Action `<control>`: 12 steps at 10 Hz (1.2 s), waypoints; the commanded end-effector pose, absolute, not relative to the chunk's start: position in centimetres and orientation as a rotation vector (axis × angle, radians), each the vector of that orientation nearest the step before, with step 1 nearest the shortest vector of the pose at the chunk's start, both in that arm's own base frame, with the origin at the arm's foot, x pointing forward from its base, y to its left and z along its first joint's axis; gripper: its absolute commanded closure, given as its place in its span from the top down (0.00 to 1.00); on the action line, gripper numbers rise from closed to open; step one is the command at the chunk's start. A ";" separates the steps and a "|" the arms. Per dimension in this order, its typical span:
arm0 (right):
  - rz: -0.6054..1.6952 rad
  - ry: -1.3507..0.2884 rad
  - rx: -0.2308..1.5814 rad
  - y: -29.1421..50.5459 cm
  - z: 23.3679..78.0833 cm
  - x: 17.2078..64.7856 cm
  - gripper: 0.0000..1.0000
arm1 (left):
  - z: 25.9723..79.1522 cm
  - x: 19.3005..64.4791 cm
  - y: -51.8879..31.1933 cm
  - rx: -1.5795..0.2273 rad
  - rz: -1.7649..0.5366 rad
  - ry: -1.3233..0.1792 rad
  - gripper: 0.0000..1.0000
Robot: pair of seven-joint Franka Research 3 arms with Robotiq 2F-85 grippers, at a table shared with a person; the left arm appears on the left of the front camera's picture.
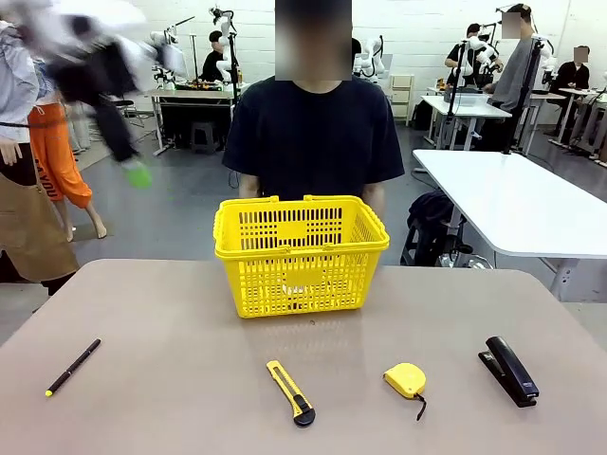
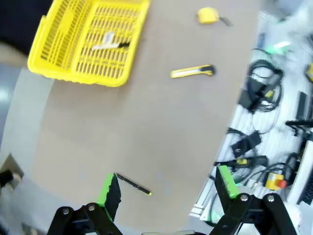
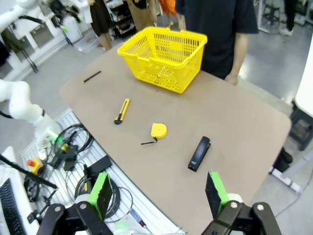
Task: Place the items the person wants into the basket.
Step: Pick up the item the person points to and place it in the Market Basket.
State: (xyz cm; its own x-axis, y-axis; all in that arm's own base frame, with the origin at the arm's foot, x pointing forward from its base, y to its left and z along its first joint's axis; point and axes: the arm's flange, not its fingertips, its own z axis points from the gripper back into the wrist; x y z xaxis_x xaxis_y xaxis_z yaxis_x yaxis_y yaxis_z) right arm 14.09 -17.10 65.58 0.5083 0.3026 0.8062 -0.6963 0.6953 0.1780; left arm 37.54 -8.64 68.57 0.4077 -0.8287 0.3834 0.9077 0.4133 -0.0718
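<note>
Hovering the left gripper [image 2: 166,185], fingers apart, I am viewing the thin black pen [image 2: 133,185] by the tabletop's [image 1: 190,408] near-left corner, its axis lying diagonal to the finger-to-finger line; right gripper [image 3: 159,193] fingers apart, farther.

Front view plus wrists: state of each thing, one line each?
basket, upright, handles down
white marker, lying in basket
utility knife, on table, outside basket
pen, on table, outside basket
tape measure, on table, tape retracted
stapler, closed, on table
left gripper, open, empty
right gripper, open, empty
</note>
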 end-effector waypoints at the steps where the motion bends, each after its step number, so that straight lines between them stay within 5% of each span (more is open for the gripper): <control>1: 0.641 -0.837 0.532 -17.0 65.5 14.1 1.00 | 70.1 34.5 -0.2 -0.462 -1.138 -0.370 1.00; 8: 0.641 -0.837 0.532 -17.0 65.5 14.1 1.00 | 68.0 26.1 12.0 -0.493 -0.729 -0.722 1.00; 12: 0.641 -0.837 0.532 -17.0 65.5 14.1 1.00 | 67.9 26.1 12.9 -0.492 -0.701 -0.674 1.00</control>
State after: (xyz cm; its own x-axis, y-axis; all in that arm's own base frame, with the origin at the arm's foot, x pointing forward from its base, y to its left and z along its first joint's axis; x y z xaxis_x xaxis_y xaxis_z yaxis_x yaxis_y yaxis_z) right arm 14.09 -17.09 65.58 0.5085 0.3028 0.8061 -0.6960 0.6957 0.1778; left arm 26.29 13.43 68.09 0.5609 -0.4343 0.7048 0.7354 0.6523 -0.1833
